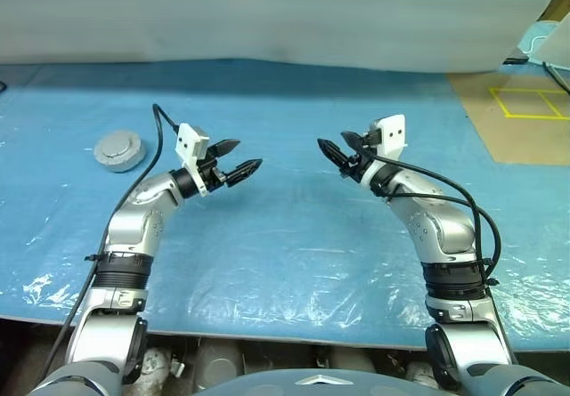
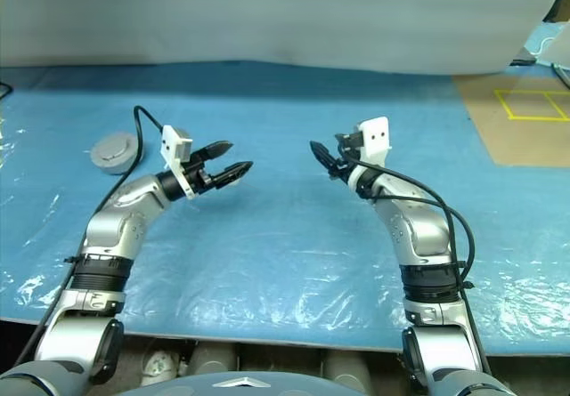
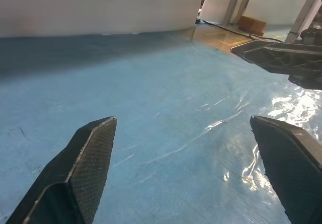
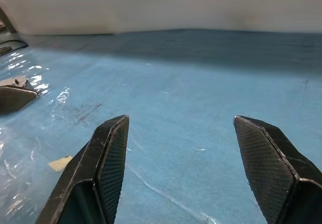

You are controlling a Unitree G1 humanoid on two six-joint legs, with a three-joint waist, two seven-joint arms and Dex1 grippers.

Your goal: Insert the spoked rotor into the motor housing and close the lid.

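Silvery-grey and round, the motor housing (image 1: 119, 150) sits with its lid on top, far left on the blue plastic sheet (image 1: 285, 254) that covers the table. It lies flat, with a slightly raised centre showing on its upper face. Nothing touches it.

To its right, well apart from it, the left gripper (image 1: 239, 162) hangs above the sheet with its two black fingers spread and nothing between them. It points level, toward the right. A black cable (image 1: 158, 138) loops up from the left arm and passes near the housing's right side.

Further right, the right gripper (image 1: 341, 155) faces the left one across a bare stretch of sheet, its fingers likewise parted and empty. The two grippers point at each other, tips apart.

Beyond the sheet's far right corner lies brown flooring (image 1: 521, 116) marked with yellow tape (image 1: 525, 102). A pale wall (image 1: 267, 13) runs along the far edge.
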